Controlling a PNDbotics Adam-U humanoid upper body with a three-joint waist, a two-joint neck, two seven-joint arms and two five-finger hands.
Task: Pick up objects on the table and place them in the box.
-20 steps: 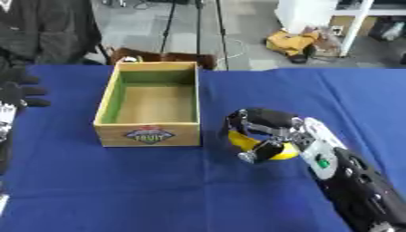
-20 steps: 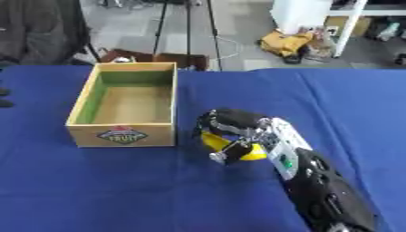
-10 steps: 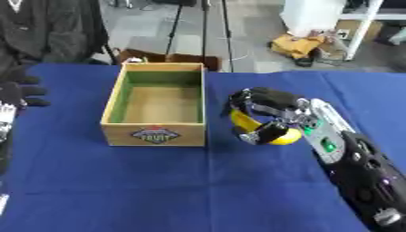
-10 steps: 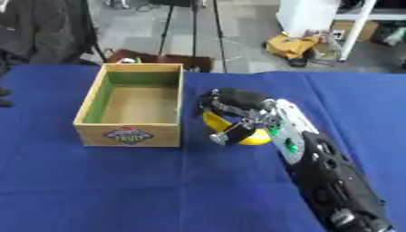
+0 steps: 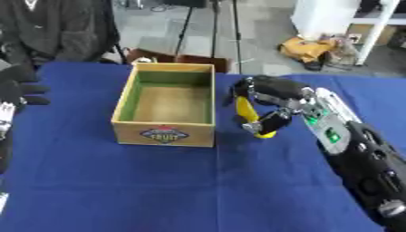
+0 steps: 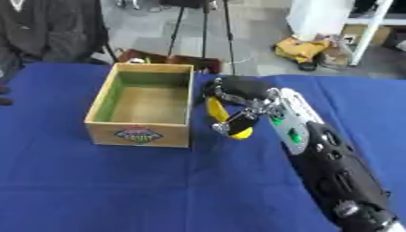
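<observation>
One yellow, curved, banana-shaped object (image 5: pixel 250 118) was all that could be seen left to move, and it was already off the blue cloth-covered table (image 5: pixel 158 190), held in the curled fingers of the robot's black and silver right hand (image 5: pixel 273 97). Nearest the camera, the right forearm (image 5: pixel 361 154), black with a pale panel and green marks, ran in from the lower right corner toward the middle of the table. At its end the hand was clasped around the yellow object, which hung just beside the right wall of the open wooden box with a green-painted interior and a fruit label on its front (image 5: pixel 166 105), still outside it and about level with its rim. The box floor looked bare. To finish the step well, the hand would likely need to carry the object leftward over the right wall, high enough that its hanging lower end clears the rim, and uncurl the fingers only once it sits above the box floor. At the left edge, the robot's black left hand (image 5: pixel 17 94) hovered idle with its fingers relaxed. Beyond the table stood a tripod's dark legs (image 5: pixel 212 27).
</observation>
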